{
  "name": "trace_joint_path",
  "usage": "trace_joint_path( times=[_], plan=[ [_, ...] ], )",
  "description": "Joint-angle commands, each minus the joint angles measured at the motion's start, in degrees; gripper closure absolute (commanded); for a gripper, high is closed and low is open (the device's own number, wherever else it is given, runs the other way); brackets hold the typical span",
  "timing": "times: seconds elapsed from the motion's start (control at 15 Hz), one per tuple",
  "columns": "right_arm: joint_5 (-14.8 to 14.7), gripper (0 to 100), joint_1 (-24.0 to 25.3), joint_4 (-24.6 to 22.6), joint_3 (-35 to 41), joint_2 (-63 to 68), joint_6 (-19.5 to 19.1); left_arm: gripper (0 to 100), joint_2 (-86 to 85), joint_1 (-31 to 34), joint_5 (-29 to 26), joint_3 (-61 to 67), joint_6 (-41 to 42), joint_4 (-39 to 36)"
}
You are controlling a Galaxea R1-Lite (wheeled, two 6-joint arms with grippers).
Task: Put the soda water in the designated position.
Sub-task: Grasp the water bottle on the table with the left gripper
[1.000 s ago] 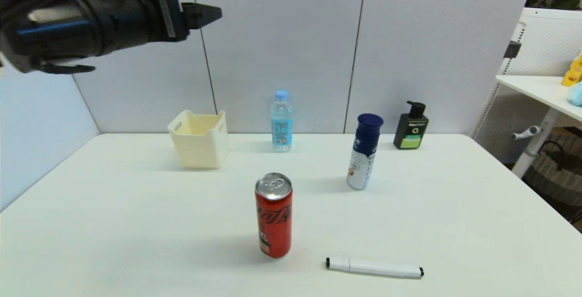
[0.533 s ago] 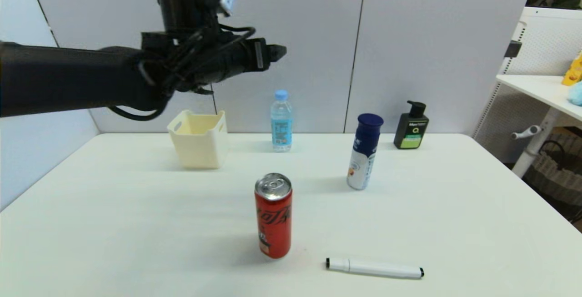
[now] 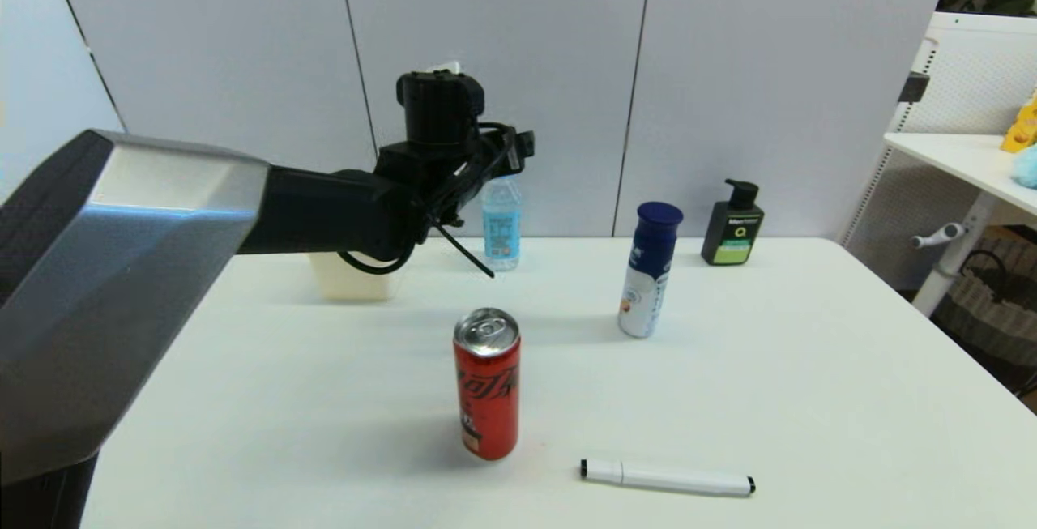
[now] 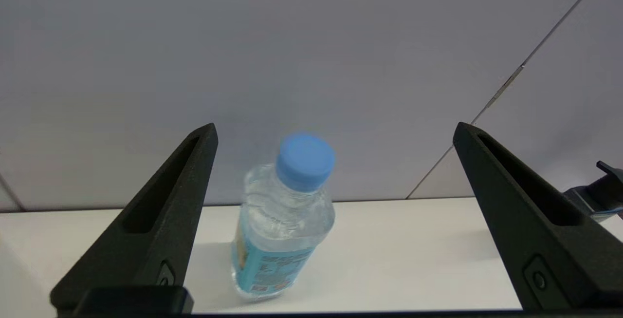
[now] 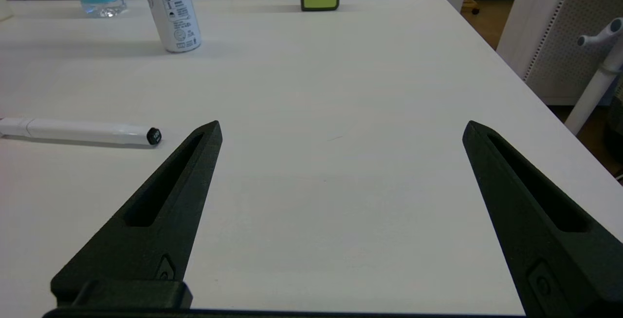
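The soda water (image 3: 502,229), a small clear bottle with a blue label, stands at the back middle of the table. In the head view my left gripper (image 3: 522,148) hides its cap. That gripper hangs in the air just short of the bottle, a little higher than its cap. In the left wrist view the light blue cap and the bottle (image 4: 282,220) show between the wide open fingers (image 4: 160,220) of the left gripper (image 4: 336,128), farther off and untouched. My right gripper (image 5: 340,125) is open and empty, low over the table's right front, outside the head view.
A cream basket (image 3: 356,284) stands back left, mostly hidden behind my left arm. A red can (image 3: 486,383) is in the middle front, with a white marker (image 3: 666,478) lying near the front edge. A white bottle with a dark blue cap (image 3: 648,270) and a dark pump bottle (image 3: 733,225) stand back right.
My left arm has swung down and rightward from the upper left to the soda water, and it now covers most of the basket. The things on the table have not moved.
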Motion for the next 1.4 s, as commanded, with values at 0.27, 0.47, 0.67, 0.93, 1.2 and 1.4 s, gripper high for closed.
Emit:
trace_joint_path(
  times=[0.27, 0.47, 0.67, 0.93, 1.2, 1.4],
  plan=[
    [-0.04, 0, 0.01, -0.02, 0.0, 0.07, -0.02, 0, 6.29, 0.28, 0.06, 0.18, 2.26, -2.86],
    [0.04, 0, 0.01, -0.02, 0.0, 0.07, -0.02, 0, 8.22, 0.36, -0.02, 0.27, 5.69, -4.53],
    [-0.04, 0, 0.01, -0.02, 0.0, 0.07, -0.02, 0, 9.98, 0.45, -0.02, -0.25, 9.47, -4.8],
    [0.04, 0, 0.01, -0.02, 0.0, 0.07, -0.02, 0, 11.92, 0.36, 0.06, -0.61, 9.21, -6.29],
    [-0.04, 0, 0.01, -0.02, 0.0, 0.07, -0.02, 0, 13.94, 0.45, 0.24, -1.75, 8.06, -8.75],
    [-0.04, 0, 0.01, -0.02, 0.0, 0.07, -0.02, 0, 15.61, 0.8, 0.77, -4.3, 6.92, -8.75]
  ],
)
